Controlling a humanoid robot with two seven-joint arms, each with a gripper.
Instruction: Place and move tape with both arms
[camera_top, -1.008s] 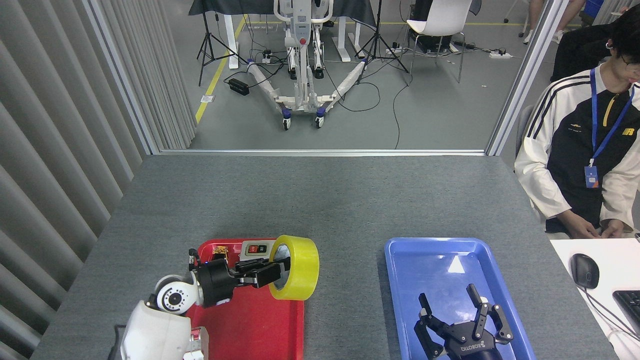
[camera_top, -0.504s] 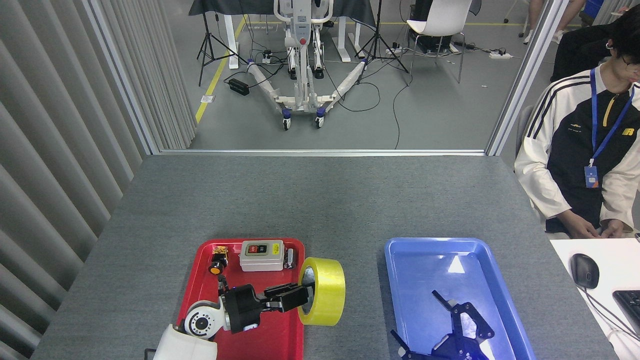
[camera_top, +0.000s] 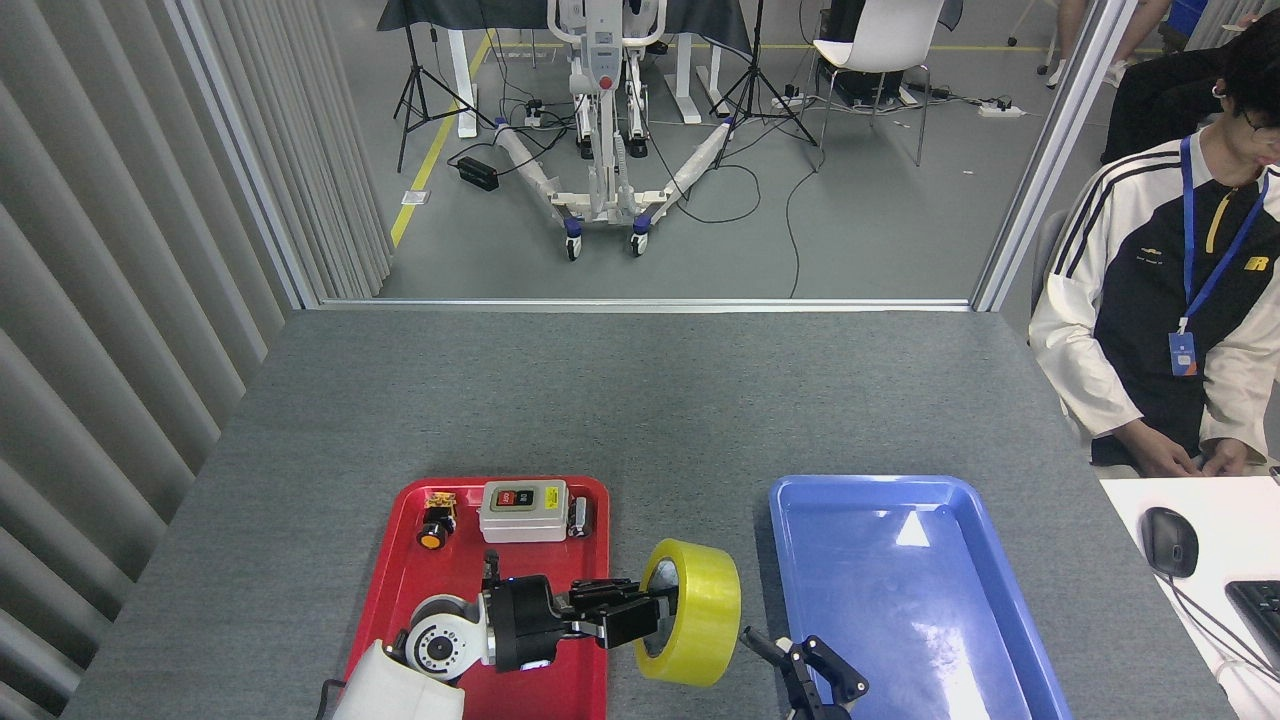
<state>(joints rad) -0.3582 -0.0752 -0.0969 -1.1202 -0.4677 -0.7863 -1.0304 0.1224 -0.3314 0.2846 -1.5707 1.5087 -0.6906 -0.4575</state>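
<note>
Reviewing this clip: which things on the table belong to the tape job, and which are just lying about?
Job:
- tape
- left gripper holding it
- right gripper

Lying about:
- switch box
- orange push button
- red tray
- blue tray
- mouse

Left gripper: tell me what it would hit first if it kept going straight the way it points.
Apart from the tape it holds, the left gripper points right, toward the right gripper and the blue tray; the right gripper looks nearer, though depth is unclear.
</note>
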